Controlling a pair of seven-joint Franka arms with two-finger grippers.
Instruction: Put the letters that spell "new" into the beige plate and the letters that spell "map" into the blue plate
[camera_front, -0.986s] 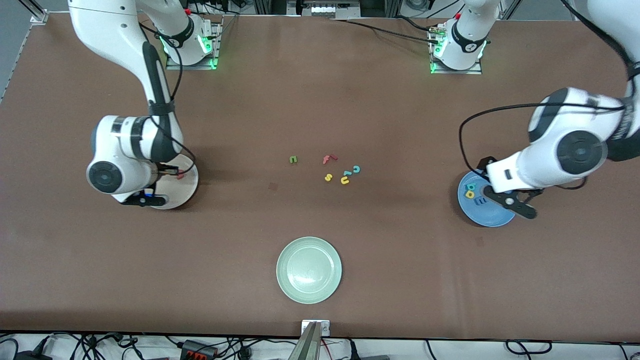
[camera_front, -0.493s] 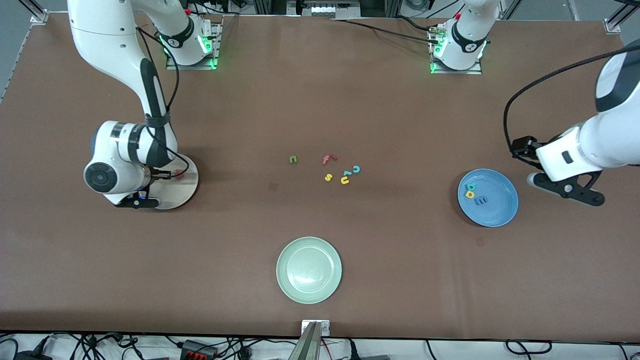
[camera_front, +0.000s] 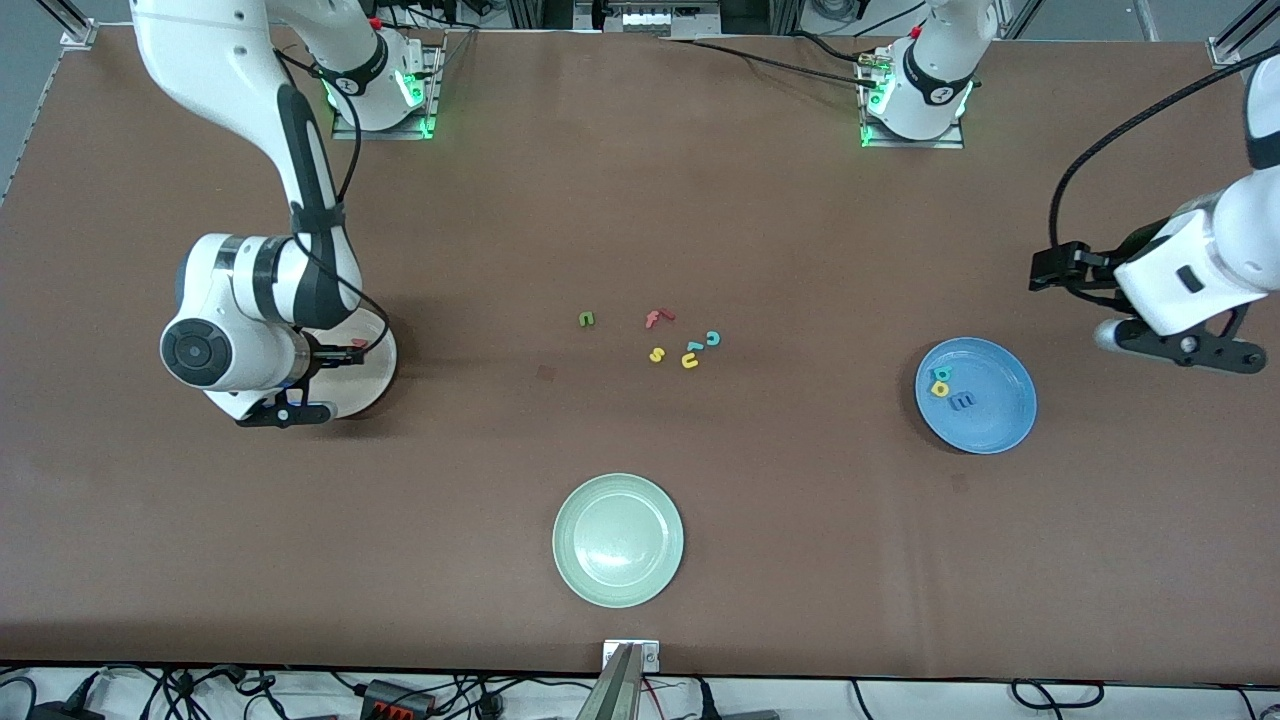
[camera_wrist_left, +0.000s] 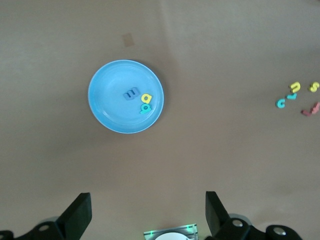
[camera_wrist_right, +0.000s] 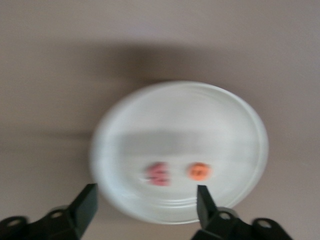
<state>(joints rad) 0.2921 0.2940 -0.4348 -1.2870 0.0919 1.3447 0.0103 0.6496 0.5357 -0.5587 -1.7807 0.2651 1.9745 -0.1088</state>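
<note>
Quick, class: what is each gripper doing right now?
Left gripper: open, empty, near the round bright blue plate.
Right gripper: open, empty, over the round cream-beige plate.

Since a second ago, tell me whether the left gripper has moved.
Yes. The left gripper was over the blue plate; it now hangs past the plate's rim toward the left arm's end of the table.

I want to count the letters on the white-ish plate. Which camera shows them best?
The right wrist view: it looks straight down on the beige plate, showing the pink w and orange e lying in it. In the front view the right arm covers most of that plate. The left wrist view misses it.
</note>
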